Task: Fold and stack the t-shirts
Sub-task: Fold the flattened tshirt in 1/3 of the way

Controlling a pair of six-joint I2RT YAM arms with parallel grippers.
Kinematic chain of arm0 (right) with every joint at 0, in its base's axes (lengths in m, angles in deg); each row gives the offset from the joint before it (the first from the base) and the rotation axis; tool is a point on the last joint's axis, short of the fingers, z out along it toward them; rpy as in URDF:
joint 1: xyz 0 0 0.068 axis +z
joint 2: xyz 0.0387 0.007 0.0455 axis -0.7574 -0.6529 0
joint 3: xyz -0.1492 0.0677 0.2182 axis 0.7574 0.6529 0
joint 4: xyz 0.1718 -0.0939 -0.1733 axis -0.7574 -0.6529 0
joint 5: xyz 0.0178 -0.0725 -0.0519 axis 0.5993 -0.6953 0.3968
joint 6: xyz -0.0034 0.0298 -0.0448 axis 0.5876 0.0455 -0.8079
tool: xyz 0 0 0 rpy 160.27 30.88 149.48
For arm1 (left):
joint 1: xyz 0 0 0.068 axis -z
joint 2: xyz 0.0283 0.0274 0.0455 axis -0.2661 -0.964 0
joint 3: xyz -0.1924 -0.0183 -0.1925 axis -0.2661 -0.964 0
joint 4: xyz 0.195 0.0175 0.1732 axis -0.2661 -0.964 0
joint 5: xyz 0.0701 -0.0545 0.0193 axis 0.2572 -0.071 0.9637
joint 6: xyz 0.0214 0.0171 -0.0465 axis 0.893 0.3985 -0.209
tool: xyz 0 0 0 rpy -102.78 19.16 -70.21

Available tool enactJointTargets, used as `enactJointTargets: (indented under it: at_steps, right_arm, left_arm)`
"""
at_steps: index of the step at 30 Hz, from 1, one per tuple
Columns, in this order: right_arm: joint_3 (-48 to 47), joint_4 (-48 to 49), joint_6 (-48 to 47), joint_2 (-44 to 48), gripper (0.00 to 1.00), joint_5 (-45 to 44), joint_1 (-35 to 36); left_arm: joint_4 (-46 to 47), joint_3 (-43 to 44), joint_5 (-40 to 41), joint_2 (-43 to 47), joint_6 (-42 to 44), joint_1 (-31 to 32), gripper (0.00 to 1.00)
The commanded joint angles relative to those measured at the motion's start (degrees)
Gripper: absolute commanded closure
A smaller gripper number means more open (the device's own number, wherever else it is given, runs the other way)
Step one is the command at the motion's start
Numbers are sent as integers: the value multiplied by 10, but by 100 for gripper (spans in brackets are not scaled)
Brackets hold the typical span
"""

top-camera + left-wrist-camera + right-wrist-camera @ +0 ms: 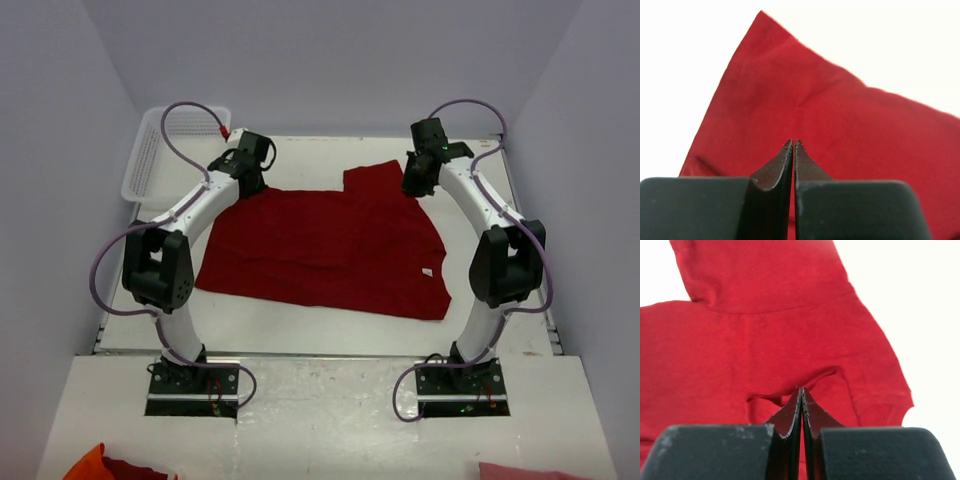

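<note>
A dark red t-shirt (320, 250) lies spread flat on the white table, with its small white neck label (427, 271) near the right edge. My left gripper (248, 187) is raised over the shirt's far left corner. In the left wrist view its jaws (793, 143) are shut, tips well above the cloth (830, 115), and a sliver of red shows between them. My right gripper (413, 186) hovers above the far right part by the sleeve. In the right wrist view it (802, 389) is shut, and the cloth (765, 340) puckers into a fold below its tips.
A white mesh basket (150, 160) stands at the far left corner of the table. On the near ledge, behind the arm bases, lie an orange and red cloth (110, 466) on the left and a pink one (530, 471) on the right.
</note>
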Motion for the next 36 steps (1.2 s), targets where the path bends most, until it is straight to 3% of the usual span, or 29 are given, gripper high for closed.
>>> enactJointTargets:
  at_steps: [1, 6, 10, 16, 22, 26, 36]
  right_arm:
    - [26, 21, 5, 15, 100, 70, 1]
    - [77, 54, 22, 6, 100, 151, 14]
    - [143, 65, 28, 18, 100, 98, 50]
    - [221, 101, 39, 61, 100, 86, 68]
    - [251, 117, 67, 35, 100, 84, 71]
    - [252, 112, 96, 8, 100, 76, 80]
    - [306, 113, 179, 3, 100, 53, 108]
  left_arm:
    - [2, -5, -53, -5, 37, -6, 100]
    - [100, -67, -144, 1, 58, -8, 100]
    - [98, -50, -192, -34, 47, -8, 100]
    - [115, -48, -206, -50, 38, -8, 100]
    - [119, -50, -218, -37, 27, -8, 100]
    - [105, -45, -208, -29, 31, -8, 100]
    - [23, -26, -78, -14, 27, -8, 100]
